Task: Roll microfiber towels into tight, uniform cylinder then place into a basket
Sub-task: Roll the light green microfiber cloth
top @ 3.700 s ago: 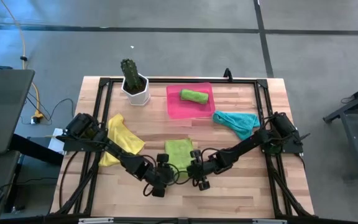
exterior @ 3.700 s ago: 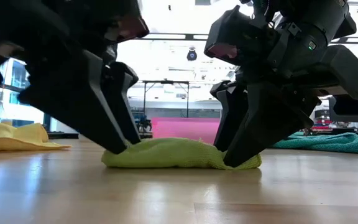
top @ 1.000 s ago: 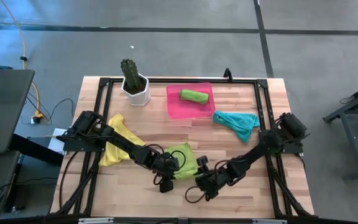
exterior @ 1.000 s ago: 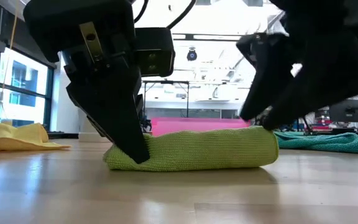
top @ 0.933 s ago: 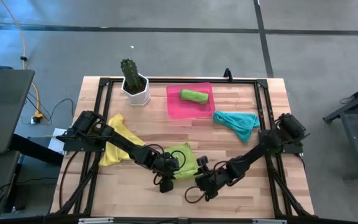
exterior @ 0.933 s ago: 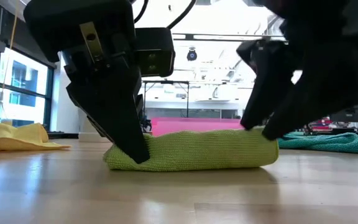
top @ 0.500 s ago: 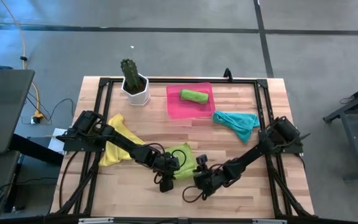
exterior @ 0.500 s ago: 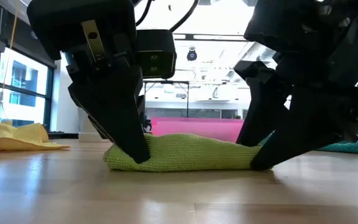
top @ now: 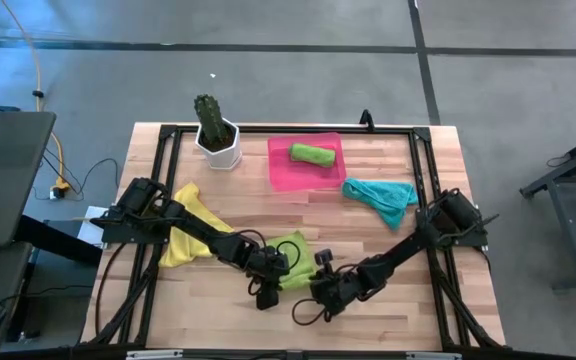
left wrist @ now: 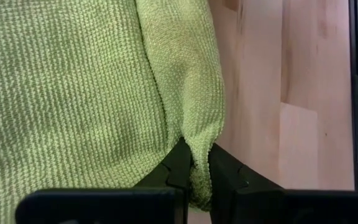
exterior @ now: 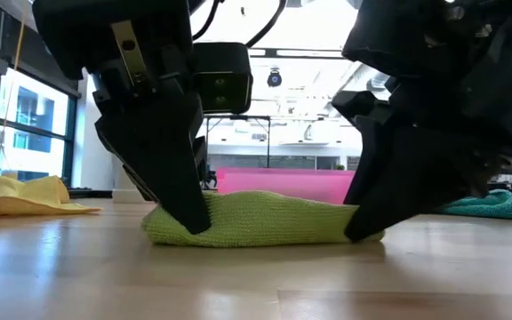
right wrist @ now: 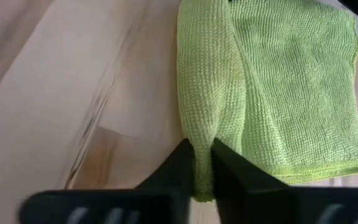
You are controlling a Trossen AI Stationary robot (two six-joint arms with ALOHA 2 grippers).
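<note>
A lime green towel [top: 294, 255] lies on the wooden table near its front edge. Its near edge is turned up into a thick roll [exterior: 269, 220], and the rest lies flat [right wrist: 297, 81]. My left gripper [top: 270, 275] is shut on the roll's left end and my right gripper [top: 316, 280] on its right end. The pink basket [top: 280, 172] at the back holds a rolled green towel [top: 311, 153]. A yellow towel [top: 193, 228] lies crumpled at the left and a teal towel [top: 381, 195] at the right. My left gripper pinches the rolled edge at its left end [left wrist: 199, 143] between its two fingers [left wrist: 180, 163]. The fingers slant down from the near left side. The roll rests on the table. My right gripper pinches the rolled edge at its right end [right wrist: 201, 134] between both fingers [right wrist: 182, 155]. The fingers slant down from the near right side, and this end of the roll is flattened against the table [exterior: 349, 231].
A white pot with a cactus [top: 216, 135] stands at the back left, beside the basket. A black frame [top: 423, 180] runs around the tabletop. Bare wood lies between the green towel and the basket.
My right gripper has come down from above the roll's right end and has shut on it. That end, plump and rounded before, is now squeezed low against the table. The left end stays put.
</note>
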